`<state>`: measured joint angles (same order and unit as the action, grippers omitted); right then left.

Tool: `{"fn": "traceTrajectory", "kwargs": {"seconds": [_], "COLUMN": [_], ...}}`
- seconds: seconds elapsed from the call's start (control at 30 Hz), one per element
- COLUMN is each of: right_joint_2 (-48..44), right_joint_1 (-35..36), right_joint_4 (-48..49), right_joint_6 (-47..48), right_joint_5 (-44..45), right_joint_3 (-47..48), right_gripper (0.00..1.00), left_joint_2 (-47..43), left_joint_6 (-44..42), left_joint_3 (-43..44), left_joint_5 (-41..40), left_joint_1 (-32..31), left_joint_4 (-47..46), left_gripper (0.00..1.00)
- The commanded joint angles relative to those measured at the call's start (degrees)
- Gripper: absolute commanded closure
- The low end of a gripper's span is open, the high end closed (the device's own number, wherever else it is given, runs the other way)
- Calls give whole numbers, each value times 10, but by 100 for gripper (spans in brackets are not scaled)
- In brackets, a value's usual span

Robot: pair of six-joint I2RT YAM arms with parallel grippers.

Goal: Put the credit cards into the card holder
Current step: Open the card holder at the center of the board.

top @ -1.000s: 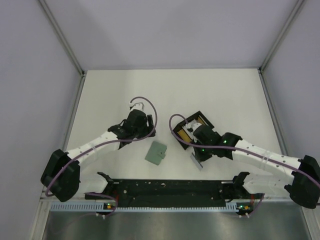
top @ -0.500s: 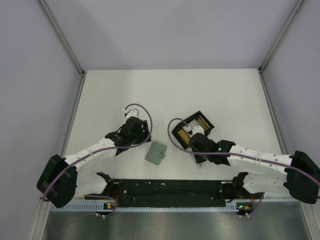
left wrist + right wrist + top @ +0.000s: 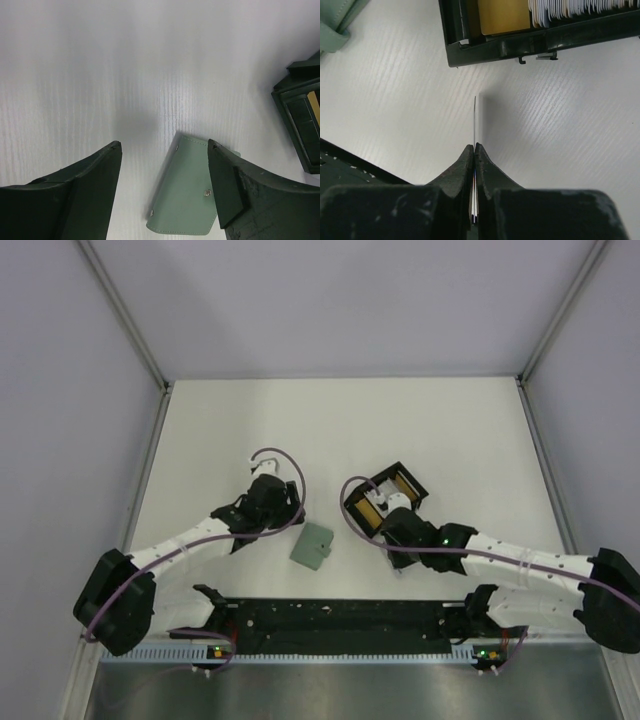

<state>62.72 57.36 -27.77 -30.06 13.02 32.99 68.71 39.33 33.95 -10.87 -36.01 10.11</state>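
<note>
On the white table [image 3: 450, 430], the job looks like it has only just begun. The biggest thing on it is the black box [image 3: 385, 498], which sits near the middle, just past the right arm. It has more cards [image 3: 560, 7] standing in it, some white and two yellow-orange, so I think most of the work is left to do. The green card holder [image 3: 314, 545] lies flat on the table between the two arms, well apart from the box. It looks folded shut, with its little snaps showing in the left wrist view. No card is in it that I can see, so it may need to be opened first. The left gripper [image 3: 164, 145] hangs beside the card holder with its two fingers spread wide apart. It holds nothing and does not seem to touch the holder. The right gripper [image 3: 474, 150] is squeezed tight on one thin card [image 3: 474, 117]. That card stands on its edge and pokes out past the fingertips, over bare table just beside the box. I cannot tell if the card touches the table. This card has to go over to the holder and slide in, and then the others after it.
</note>
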Motion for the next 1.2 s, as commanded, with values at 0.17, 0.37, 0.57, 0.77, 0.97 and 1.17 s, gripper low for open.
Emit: {"fn": "traceTrajectory", "kwargs": {"seconds": [0.17,0.37,0.57,0.77,0.97,1.17], "right_joint_2": [-41,91,216,277,292,252], "right_joint_1": [30,54,83,87,86,87], "right_joint_4": [108,230,243,227,214,188], "right_joint_6": [-83,-196,-214,-247,-238,-222], "right_joint_5": [-24,-2,37,79,83,90], "right_joint_3": [71,114,218,242,224,190], "right_gripper": [100,100,100,100,100,100], "left_joint_2": [-32,-60,-94,-129,-126,-121], "left_joint_6": [34,62,103,123,101,82], "left_joint_3": [-39,-69,-105,-115,-105,-126], "left_joint_5": [7,-1,-26,-42,-30,14], "left_joint_1": [-1,-1,0,0,0,0], "left_joint_4": [-33,-17,3,34,32,-3], "left_gripper": [20,18,17,17,17,16]}}
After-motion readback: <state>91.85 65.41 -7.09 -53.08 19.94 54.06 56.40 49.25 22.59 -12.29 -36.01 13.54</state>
